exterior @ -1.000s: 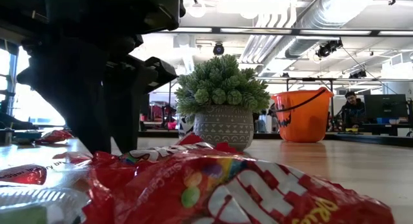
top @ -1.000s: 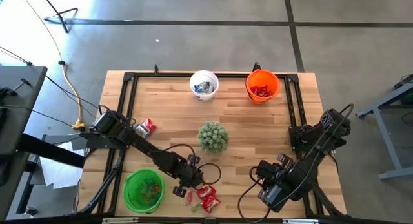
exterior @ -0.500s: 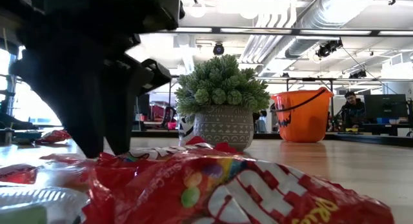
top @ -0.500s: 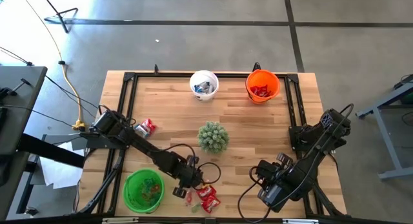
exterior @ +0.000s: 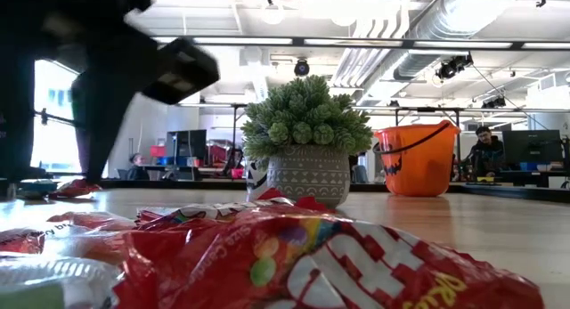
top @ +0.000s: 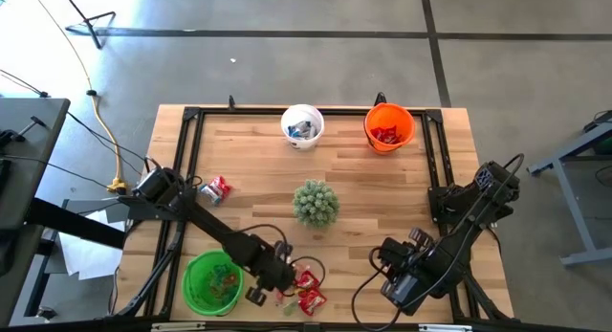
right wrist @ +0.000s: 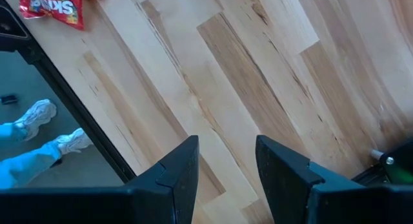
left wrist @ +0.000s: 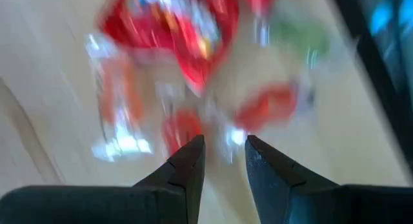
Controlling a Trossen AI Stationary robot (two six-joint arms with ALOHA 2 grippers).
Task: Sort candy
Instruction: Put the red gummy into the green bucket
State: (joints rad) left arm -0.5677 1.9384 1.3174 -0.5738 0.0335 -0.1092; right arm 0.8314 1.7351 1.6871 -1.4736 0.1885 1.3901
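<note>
Left pincer (top: 258,293) poised over the candy (top: 304,292) beside the green bucket (top: 212,282), fingers apart and empty, presumably for picking; right pincer (right wrist: 222,161) idle, parted.

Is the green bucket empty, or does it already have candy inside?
Not empty. The high view shows small coloured pieces lying on the bottom of the green bucket, though it is far from full.

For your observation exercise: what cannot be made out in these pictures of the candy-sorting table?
- Left wrist view: motion blur smears the candy; whether the left gripper holds anything.
- Low view: a red packet fills the foreground, hiding the table behind.
- High view: contents of the white bucket too small.
</note>
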